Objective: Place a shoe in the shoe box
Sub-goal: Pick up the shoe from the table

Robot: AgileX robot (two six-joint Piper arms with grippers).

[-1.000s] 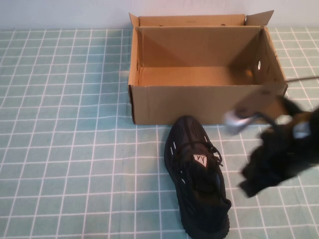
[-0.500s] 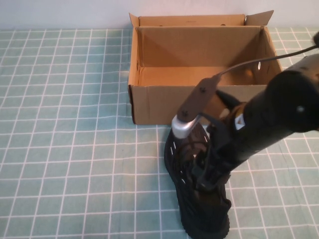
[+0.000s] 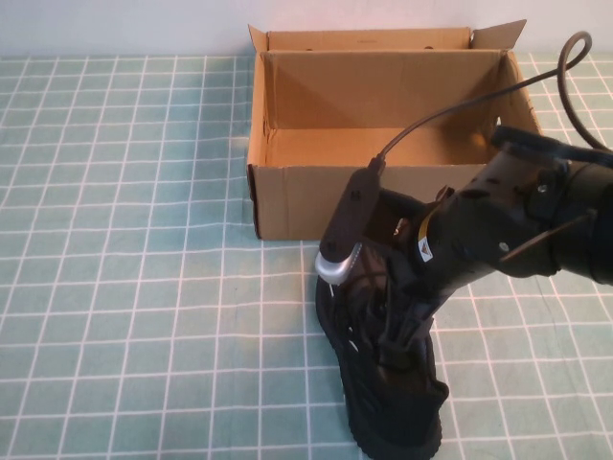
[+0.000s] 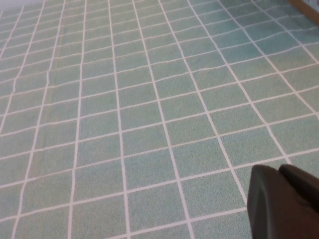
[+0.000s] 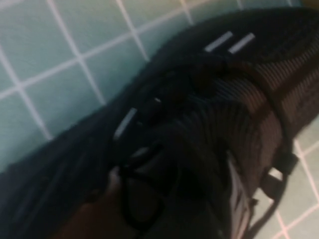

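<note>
The black knit shoe lies on the cloth just in front of the shoe box, toe towards the box, with white dash marks on its side. The brown cardboard shoe box stands open at the back, nothing inside, with a round hole in its right end. My right gripper is down on the shoe's laces and opening, and the arm hides the shoe's front half. The right wrist view is filled by the shoe at very close range. My left gripper is shut and empty above bare cloth, out of the high view.
A green cloth with a white grid covers the table. The box's flaps stand up at its back corners. The right arm's black cable arcs over the box's right half.
My right arm swung in from the right side to over the shoe, then lowered onto its laces. The shoe and the box have not moved.
</note>
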